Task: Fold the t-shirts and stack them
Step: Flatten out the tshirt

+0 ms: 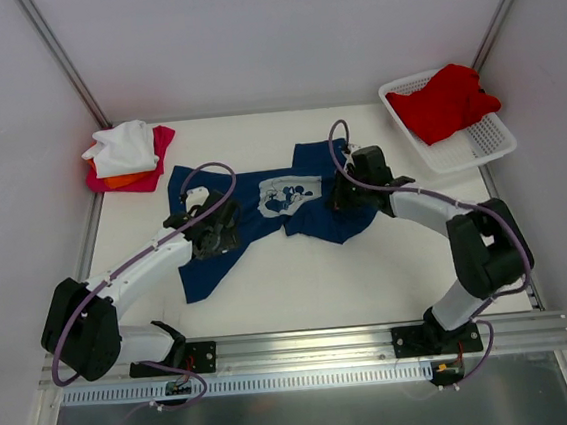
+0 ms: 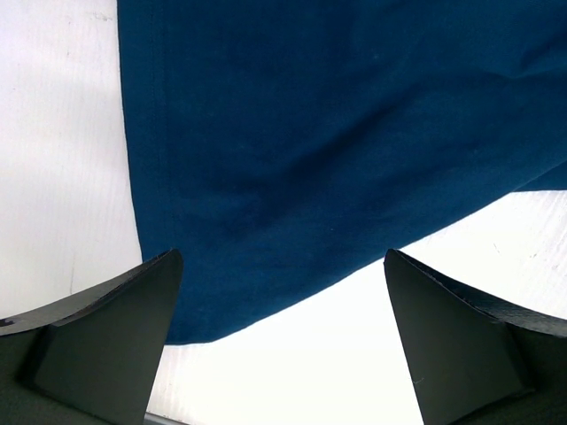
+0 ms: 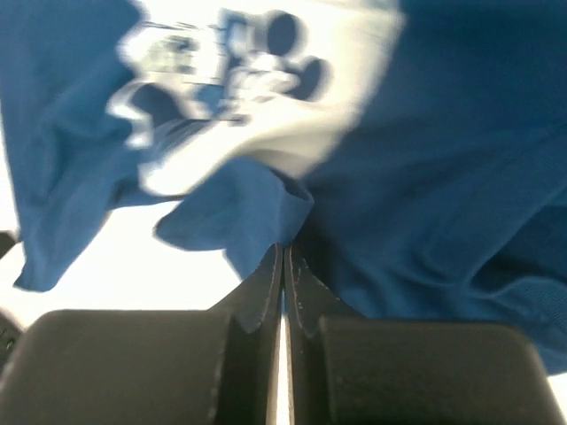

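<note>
Right claw (image 3: 283, 252) pinches the navy t-shirt (image 3: 425, 177) shut; left claw (image 2: 282, 258) gapes wide above it.

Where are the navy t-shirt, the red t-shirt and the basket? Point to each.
navy t-shirt (image 1: 254, 215), top view, middle of its body.
red t-shirt (image 1: 446, 101), top view, middle of the heap.
basket (image 1: 485, 136), top view, bare lattice near its right end.
</note>
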